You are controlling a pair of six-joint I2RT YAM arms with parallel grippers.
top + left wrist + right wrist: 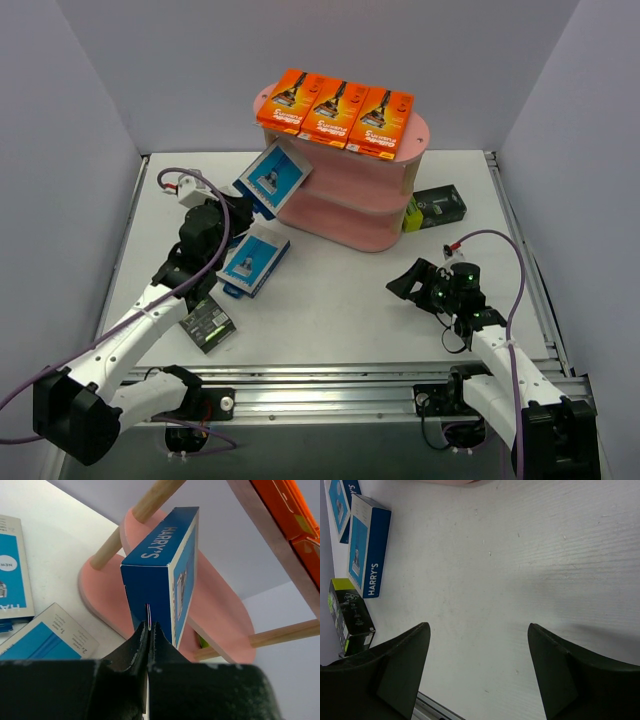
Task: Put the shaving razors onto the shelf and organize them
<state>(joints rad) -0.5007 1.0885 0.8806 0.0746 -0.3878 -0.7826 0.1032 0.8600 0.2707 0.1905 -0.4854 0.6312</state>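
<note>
The pink shelf (352, 216) stands at the back centre, with three orange razor packs (336, 107) in a row on its top board. My left gripper (250, 205) is shut on the end flap of a blue-and-white pack (272, 177), held tilted in the air at the shelf's left end, level with the middle board. In the left wrist view the gripper (150, 624) pinches this pack (160, 575) before the pink boards (220, 615). My right gripper (405, 283) is open and empty above bare table, as the right wrist view (479, 626) also shows.
Two blue-and-white packs (253, 262) lie overlapping on the table left of centre. A black-and-lime pack (207, 325) lies beside the left arm. Another black-and-lime pack (435, 207) lies at the shelf's right end. Walls close in both sides.
</note>
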